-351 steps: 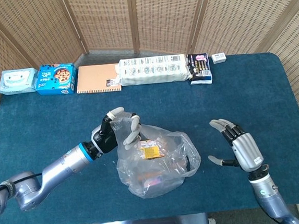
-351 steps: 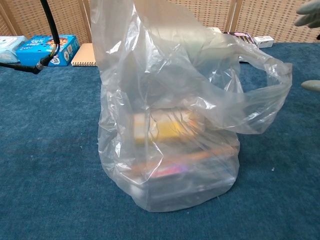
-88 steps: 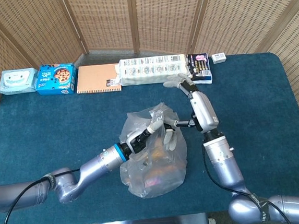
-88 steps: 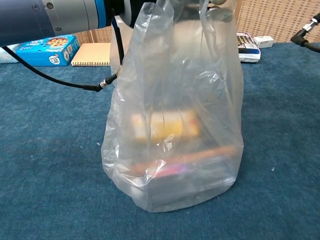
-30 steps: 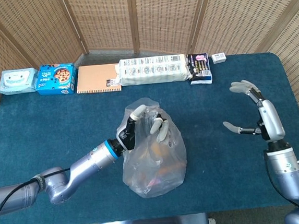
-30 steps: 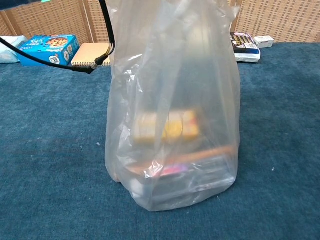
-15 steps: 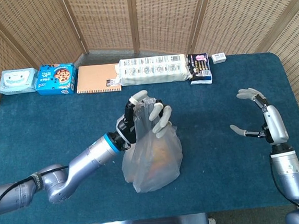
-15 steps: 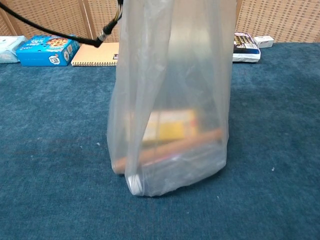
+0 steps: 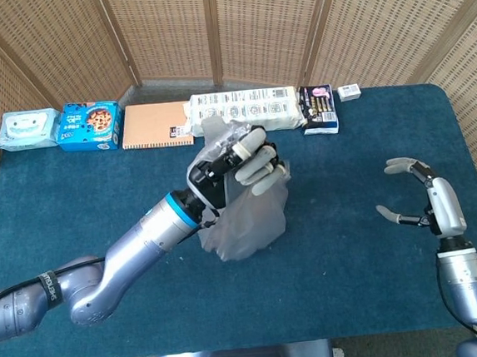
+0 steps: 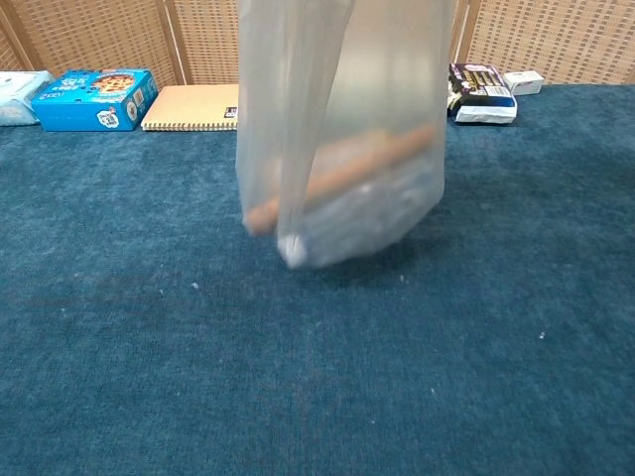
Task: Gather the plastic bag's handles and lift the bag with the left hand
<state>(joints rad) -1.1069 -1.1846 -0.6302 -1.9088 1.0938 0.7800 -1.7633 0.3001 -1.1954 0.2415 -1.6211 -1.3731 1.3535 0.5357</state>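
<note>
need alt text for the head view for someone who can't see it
The robot's left hand grips the gathered top of a clear plastic bag, holding it above a blue table. Its right hand hangs open off to the right. Boxes, packets and a notebook line the far edge.

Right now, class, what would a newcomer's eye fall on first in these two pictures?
The clear plastic bag hanging above the blue table, its top gathered in the left hand near the middle. In the chest view it hangs in the upper middle, its base clear of the cloth, with blurred contents inside. At the far right the right hand hovers open, holding nothing.
</note>
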